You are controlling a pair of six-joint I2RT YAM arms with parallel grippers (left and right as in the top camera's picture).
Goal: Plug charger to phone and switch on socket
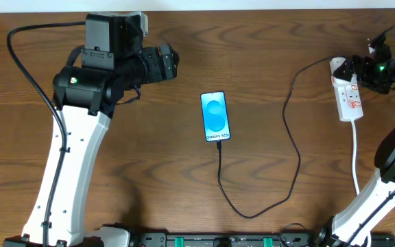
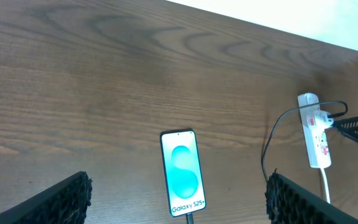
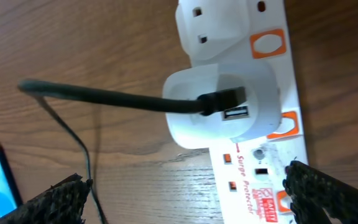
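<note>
The phone [image 1: 215, 116] lies flat mid-table, screen lit blue. The black charger cable [image 1: 295, 144] has its tip in the phone's near end, loops to the right and runs up to a white adapter [image 3: 219, 106] seated in the white socket strip [image 1: 350, 96]. My right gripper [image 1: 369, 65] hovers open over the strip's far end, beside the adapter; in the right wrist view its fingers [image 3: 328, 196] straddle the strip and its orange switches [image 3: 269, 43]. My left gripper [image 1: 166, 63] stands open, up and left of the phone [image 2: 182, 171], holding nothing.
The strip's white cord [image 1: 356, 154] trails toward the table's near edge past the right arm's base. The table's far edge runs just behind the strip. Bare wood lies between the phone and the left arm.
</note>
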